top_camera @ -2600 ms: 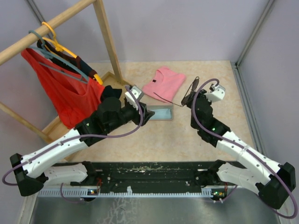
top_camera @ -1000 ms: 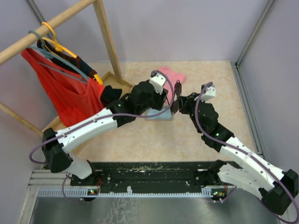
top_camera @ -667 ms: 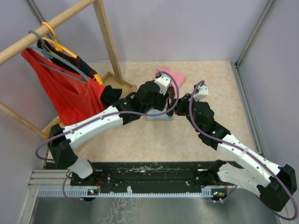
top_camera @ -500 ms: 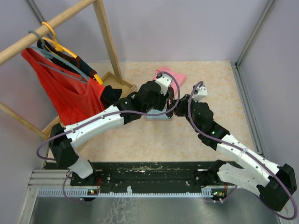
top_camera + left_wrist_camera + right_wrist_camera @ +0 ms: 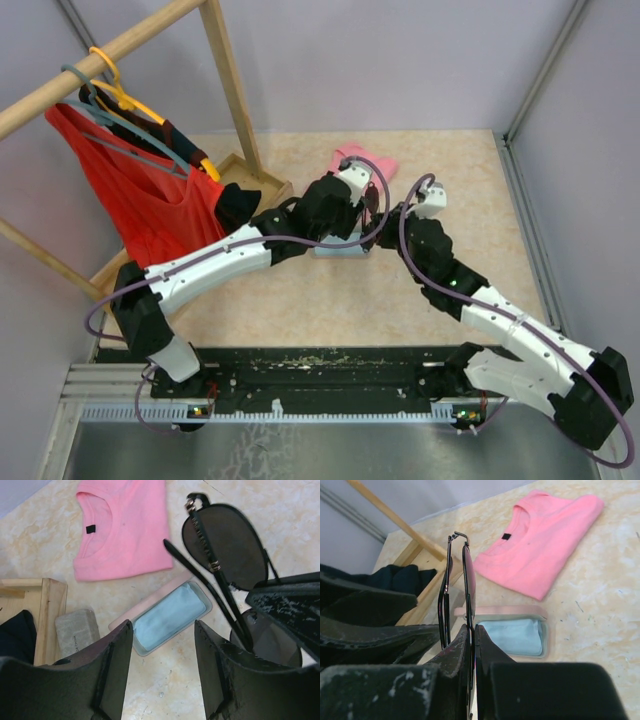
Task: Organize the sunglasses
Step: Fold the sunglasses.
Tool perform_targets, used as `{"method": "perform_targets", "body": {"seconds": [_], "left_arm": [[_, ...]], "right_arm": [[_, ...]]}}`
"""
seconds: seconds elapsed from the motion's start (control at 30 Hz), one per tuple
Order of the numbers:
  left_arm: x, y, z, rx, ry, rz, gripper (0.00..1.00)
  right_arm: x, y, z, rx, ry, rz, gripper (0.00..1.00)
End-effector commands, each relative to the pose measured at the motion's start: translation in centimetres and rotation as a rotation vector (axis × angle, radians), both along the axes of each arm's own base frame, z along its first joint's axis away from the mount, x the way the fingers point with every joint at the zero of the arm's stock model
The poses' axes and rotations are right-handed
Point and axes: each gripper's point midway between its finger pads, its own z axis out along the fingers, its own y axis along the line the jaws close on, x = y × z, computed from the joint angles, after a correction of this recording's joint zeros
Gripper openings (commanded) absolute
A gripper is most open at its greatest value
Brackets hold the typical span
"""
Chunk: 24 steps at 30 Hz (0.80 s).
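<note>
Dark, thin wire-framed sunglasses (image 5: 225, 555) sit clamped in my right tool (image 5: 471, 630), over the open pink case (image 5: 150, 602). My left tool (image 5: 162, 635), fingers apart, could knock them loose or bend an arm.

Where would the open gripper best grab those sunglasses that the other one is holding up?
Probably on the slim side arms of the sunglasses, coming from the side of the left gripper. The right gripper pinches the front of the frame and holds it on edge, so the arms stand free of the lenses, leaving room for open jaws to close across them.
</note>
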Motion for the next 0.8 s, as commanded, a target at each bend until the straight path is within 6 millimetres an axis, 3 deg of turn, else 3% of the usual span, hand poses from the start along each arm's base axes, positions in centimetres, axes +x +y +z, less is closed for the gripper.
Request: {"method": "perform_targets", "body": {"seconds": [0.0, 0.27, 0.57, 0.77], "left_arm": [[-0.2, 0.8, 1.5, -0.016, -0.025, 0.027, 0.59], [-0.8, 2.4, 1.2, -0.018, -0.023, 0.063, 0.61], [-1.2, 3.7, 1.0, -0.005, -0.011, 0.102, 0.62], [-1.3, 4.5, 1.1, -0.015, -0.015, 0.130, 0.62]], "right_arm": [[0.3, -2.8, 1.0, 0.071, -0.019, -0.153, 0.00], [-0.1, -5.4, 0.9, 0.104, -0.053, -0.261, 0.00], [-0.8, -4.2, 2.5, 0.042, -0.130, -0.145, 0.00], [-1.1, -3.6, 2.4, -0.054, -0.129, -0.076, 0.00]]}}
